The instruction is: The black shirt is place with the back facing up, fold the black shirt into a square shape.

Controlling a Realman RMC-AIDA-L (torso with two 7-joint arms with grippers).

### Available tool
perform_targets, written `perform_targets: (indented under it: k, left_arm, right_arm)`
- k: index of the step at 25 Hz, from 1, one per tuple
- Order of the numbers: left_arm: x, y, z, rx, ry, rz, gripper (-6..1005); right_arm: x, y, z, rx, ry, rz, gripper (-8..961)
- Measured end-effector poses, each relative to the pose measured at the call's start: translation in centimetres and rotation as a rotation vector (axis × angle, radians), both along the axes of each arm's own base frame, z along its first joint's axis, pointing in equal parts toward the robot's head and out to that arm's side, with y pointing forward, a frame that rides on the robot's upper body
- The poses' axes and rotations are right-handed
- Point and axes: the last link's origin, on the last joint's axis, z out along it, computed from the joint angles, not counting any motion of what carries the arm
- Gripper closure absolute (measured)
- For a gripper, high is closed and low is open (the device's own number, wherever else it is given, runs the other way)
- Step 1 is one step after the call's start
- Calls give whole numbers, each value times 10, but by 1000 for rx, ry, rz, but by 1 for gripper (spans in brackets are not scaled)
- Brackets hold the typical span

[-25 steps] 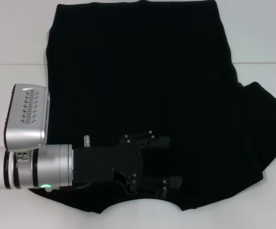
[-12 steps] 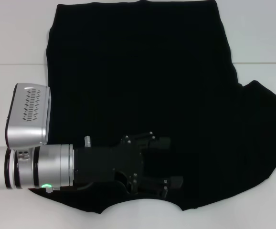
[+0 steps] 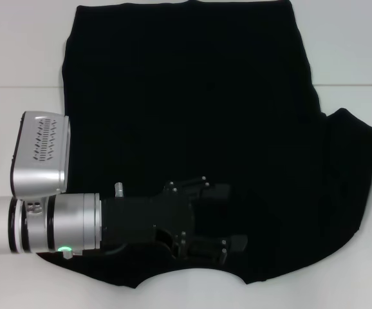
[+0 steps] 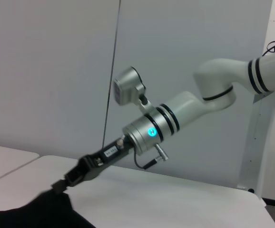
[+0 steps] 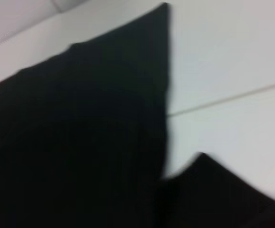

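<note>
Across the white table [image 3: 18, 45] lies one black shirt [image 3: 192, 109], spread flat, its left side folded in and its right sleeve [image 3: 356, 167] still out. Two grippers are at work. Over the shirt's near edge, the left gripper [image 3: 234, 219] has its fingers spread wide. At the sleeve's tip, the right gripper [image 4: 59, 186] pinches the fabric.
</note>
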Motion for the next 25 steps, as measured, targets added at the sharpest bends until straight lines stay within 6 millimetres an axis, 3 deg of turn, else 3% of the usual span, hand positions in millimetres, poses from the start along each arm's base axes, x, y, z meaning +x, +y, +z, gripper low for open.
perform_targets:
  k: [5, 6, 8, 12, 25]
  left_arm:
    - [-1, 3, 0, 10, 11, 5, 128]
    - [-1, 4, 0, 12, 15, 6, 128]
    - [-1, 4, 0, 11, 16, 6, 129]
    - [-1, 4, 1, 5, 20, 11, 130]
    - [-1, 5, 1, 6, 26, 8, 135]
  right_arm:
    - [-40, 17, -26, -95, 16, 108, 953]
    - [-59, 19, -43, -167, 14, 160, 953]
    - [-72, 18, -58, -235, -2, 200, 953]
    - [-86, 18, -74, -309, -34, 224, 953]
    - [-103, 22, -83, -338, -28, 236, 954]
